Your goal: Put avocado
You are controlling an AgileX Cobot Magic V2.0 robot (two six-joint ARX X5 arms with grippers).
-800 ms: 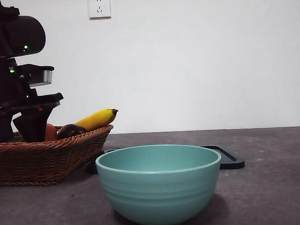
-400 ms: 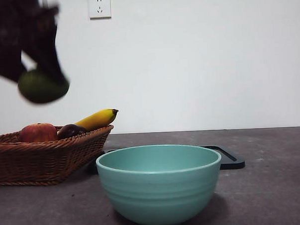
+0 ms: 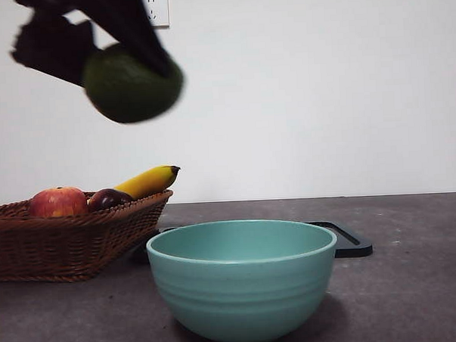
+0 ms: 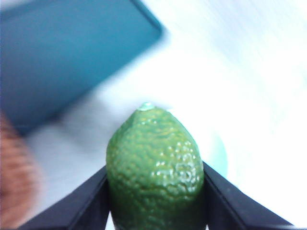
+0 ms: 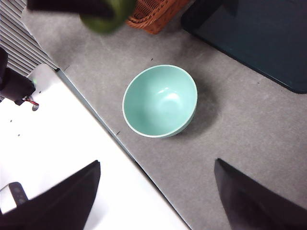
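Observation:
The dark green avocado (image 3: 132, 83) hangs high in the air at the upper left of the front view, above the basket's right end. My left gripper (image 3: 125, 66) is shut on the avocado (image 4: 156, 175), its black jaws pressed on both sides. A mint-green bowl (image 3: 242, 278) stands empty on the table in front, lower and to the right of the fruit. In the right wrist view the bowl (image 5: 160, 101) lies well ahead of my right gripper (image 5: 156, 191), which is open and holds nothing, and the avocado (image 5: 106, 18) shows blurred at the picture's edge.
A wicker basket (image 3: 72, 240) at the left holds a red apple (image 3: 57, 202), a dark plum-like fruit (image 3: 108, 198) and a banana (image 3: 147, 180). A dark tray (image 3: 350, 240) lies flat behind the bowl. A wall socket (image 3: 157, 9) is up on the wall.
My left gripper lifted the avocado out of the basket, then carried it up and to the right toward the bowl. The apple in the basket is uncovered now.

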